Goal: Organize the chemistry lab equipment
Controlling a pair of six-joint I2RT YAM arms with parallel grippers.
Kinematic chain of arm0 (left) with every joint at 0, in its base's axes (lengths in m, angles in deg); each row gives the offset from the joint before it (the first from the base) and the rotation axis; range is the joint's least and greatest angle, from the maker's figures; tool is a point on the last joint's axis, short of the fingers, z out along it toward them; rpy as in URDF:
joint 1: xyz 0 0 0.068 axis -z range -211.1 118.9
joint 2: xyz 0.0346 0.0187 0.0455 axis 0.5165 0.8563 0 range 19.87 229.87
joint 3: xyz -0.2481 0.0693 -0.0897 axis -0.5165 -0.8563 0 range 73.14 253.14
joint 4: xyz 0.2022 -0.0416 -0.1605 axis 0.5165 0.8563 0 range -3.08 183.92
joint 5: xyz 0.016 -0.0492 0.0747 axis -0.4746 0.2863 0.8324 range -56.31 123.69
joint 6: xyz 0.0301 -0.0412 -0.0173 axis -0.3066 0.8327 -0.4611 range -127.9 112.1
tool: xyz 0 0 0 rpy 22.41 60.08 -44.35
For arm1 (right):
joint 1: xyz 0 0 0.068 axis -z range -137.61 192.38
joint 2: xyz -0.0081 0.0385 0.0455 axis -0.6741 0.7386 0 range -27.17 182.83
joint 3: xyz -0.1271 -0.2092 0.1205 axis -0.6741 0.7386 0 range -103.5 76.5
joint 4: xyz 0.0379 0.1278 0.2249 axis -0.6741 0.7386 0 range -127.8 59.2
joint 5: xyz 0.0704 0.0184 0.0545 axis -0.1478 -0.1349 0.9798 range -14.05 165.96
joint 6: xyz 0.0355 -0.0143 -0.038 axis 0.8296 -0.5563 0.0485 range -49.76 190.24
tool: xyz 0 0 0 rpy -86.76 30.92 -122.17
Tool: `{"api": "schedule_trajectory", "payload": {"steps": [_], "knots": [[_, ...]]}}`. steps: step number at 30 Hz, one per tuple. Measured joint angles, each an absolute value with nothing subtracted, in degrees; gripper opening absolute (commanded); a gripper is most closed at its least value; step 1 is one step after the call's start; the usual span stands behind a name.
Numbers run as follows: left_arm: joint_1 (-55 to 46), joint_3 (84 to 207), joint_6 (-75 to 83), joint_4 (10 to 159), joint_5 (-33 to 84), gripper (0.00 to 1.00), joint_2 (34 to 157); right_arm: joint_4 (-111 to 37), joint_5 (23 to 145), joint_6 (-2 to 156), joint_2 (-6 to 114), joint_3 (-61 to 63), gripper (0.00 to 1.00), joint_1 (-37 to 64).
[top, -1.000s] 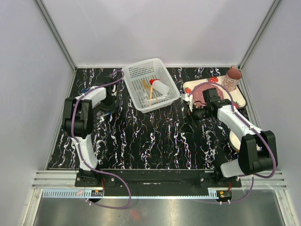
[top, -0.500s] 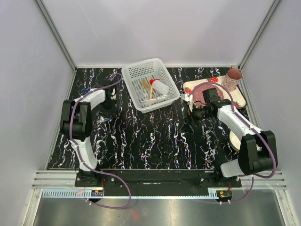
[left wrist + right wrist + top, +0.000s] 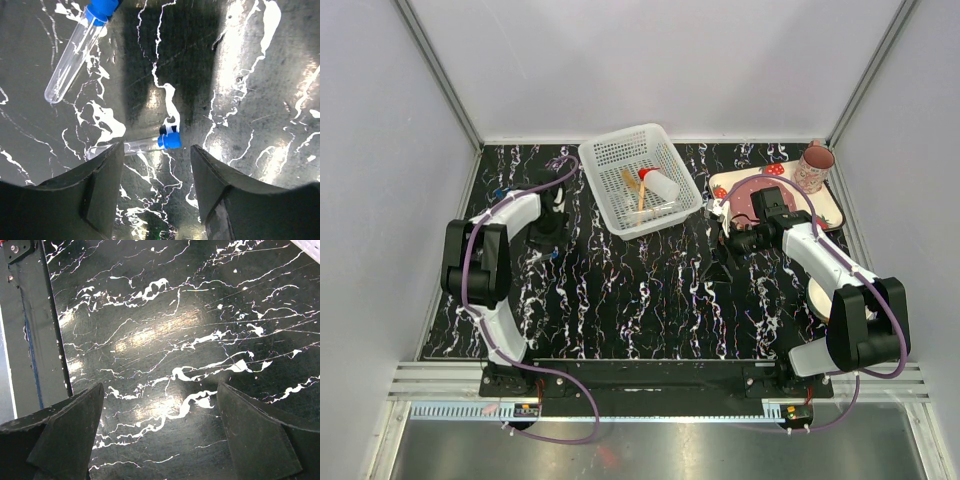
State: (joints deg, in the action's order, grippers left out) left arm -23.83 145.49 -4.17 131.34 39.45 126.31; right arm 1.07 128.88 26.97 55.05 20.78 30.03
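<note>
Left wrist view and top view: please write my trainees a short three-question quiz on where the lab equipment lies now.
1. True or false: the tube lying between the open left jaws has a red cap.
2. Where does the red-capped bottle lie? A: in the white basket. B: on the strawberry tray. C: in the pink mug.
3. How many blue-capped tubes does the left wrist view show?
Key: 1 false, its cap is blue. 2 A. 3 two; the second tube lies beyond the jaws.
</note>
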Motion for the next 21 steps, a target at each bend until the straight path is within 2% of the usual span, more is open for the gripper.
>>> {"api": "schedule_trajectory", "payload": {"steps": [10, 19, 21], "knots": [[-23.90, 144.95, -4.83, 130.78, 39.97, 0.68, 123.79, 1.07, 128.86, 26.97, 55.07, 20.78, 1.00, 30.03], [-23.94, 144.79, -6.16, 130.73, 40.78, 0.67, 123.86, 1.10, 128.86, 26.93, 55.09, 20.78, 1.00, 30.03], [-23.96, 145.06, -6.16, 130.73, 40.76, 0.64, 123.86, 1.10, 128.86, 26.95, 55.09, 20.78, 1.00, 30.03]]}}
